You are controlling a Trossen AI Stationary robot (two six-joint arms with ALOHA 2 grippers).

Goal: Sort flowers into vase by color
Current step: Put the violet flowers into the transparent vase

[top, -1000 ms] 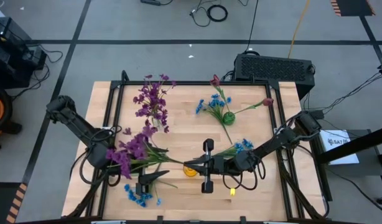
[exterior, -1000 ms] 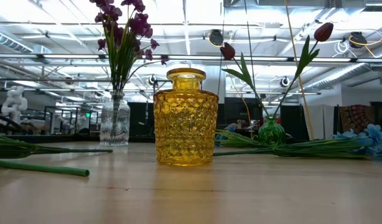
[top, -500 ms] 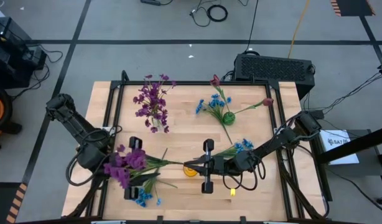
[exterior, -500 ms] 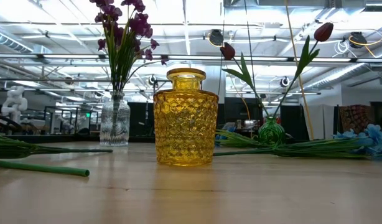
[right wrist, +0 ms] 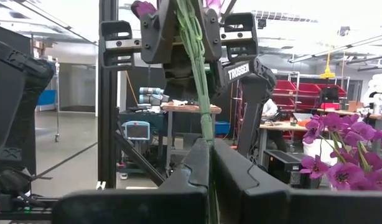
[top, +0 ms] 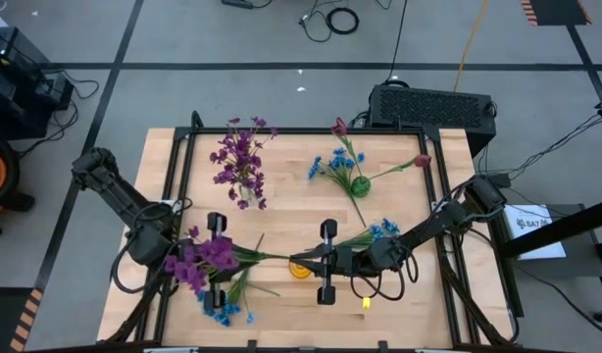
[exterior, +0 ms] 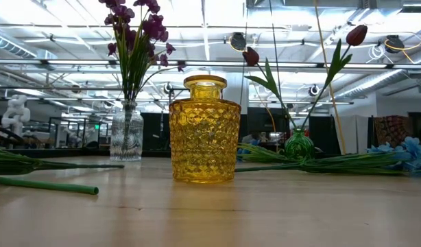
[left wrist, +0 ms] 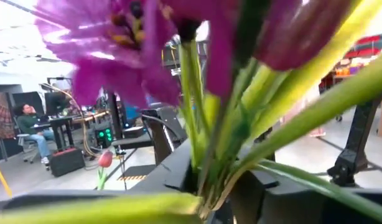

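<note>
- Handover mid-air, as I read it: purple sprig (top: pixel 205 260) spans both arms, just left of the yellow vase (top: pixel 299 268).
- Left gripper (top: pixel 215 263), left of that vase, has its fingers clamped on the blossom end; petals and stems fill its wrist view.
- Right gripper (top: pixel 327 262), just right of the vase, has its fingers closed on the stem (right wrist: pixel 203 118), probably to upend it.
- Clear vase (exterior: pixel 126 132) behind the yellow one on the counter (top: pixel 399 299) already holds purple.
- Blue sprigs (top: pixel 221 312) lie loose, front-left of the yellow vase.
</note>
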